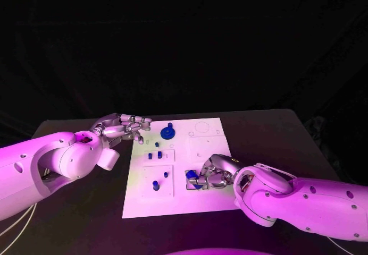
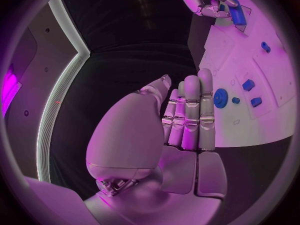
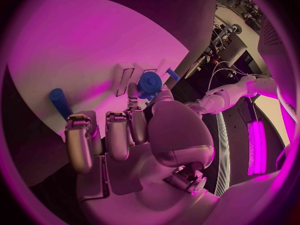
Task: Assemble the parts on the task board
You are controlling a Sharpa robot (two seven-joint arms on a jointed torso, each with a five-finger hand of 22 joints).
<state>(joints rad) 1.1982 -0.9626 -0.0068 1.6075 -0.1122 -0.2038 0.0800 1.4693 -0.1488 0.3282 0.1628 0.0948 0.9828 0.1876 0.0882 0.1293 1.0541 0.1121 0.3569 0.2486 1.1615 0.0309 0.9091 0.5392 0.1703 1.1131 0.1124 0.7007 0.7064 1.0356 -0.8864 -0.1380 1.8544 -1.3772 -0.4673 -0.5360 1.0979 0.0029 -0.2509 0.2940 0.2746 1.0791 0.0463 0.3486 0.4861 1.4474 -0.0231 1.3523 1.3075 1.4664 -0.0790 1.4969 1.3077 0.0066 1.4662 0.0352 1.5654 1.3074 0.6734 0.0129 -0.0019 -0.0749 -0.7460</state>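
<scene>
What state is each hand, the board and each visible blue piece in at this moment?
Left hand: empty, at the board's far left edge.
Right hand: over the board's near right part, pinching a blue piece.
Board: flat on the table.
Blue gear: sitting on the board, untouched.
Blue peg: standing upright on the board.

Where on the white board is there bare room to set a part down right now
The white task board is bare along its near edge, below the blue peg, and in its far right corner beyond the round blue gear. It is crowded at the right edge, where the right hand rests, and near the left hand.
</scene>
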